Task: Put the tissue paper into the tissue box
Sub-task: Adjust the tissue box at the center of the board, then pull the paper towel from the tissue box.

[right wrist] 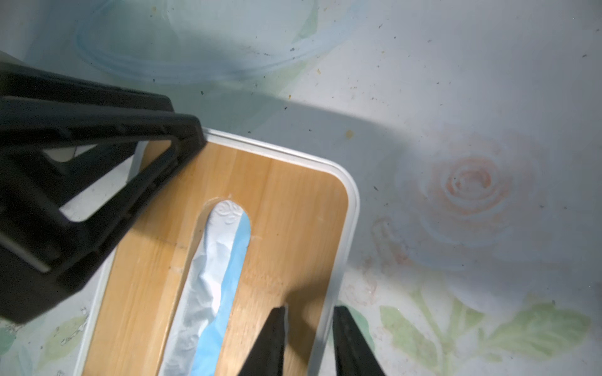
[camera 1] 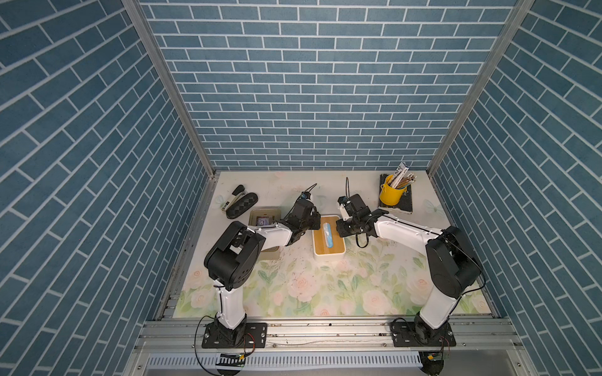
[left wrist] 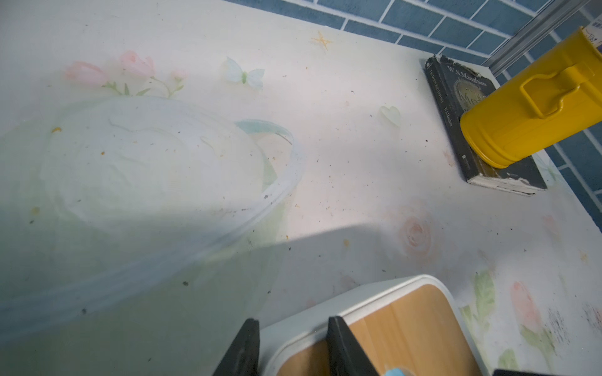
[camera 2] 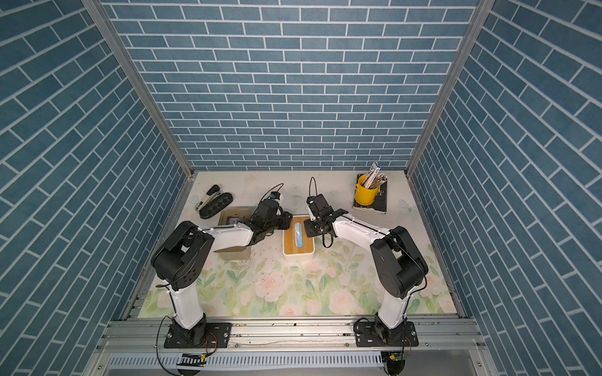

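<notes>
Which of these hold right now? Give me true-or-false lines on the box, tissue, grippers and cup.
1. The tissue paper shows in the slot of the tissue box. True.
2. The wooden lid lies beside the box. False: it sits on the box.
3. The left gripper straddles a box edge. True.
4. The right gripper holds the tissue paper. False: it straddles the opposite edge, apart from it.
5. The yellow cup lies on its side. False: it stands upright on a dark book.

tissue box (camera 2: 308, 245): tissue paper (camera 2: 297, 235) in slot | cup (camera 2: 364, 195): on book (camera 2: 379, 202)
</notes>
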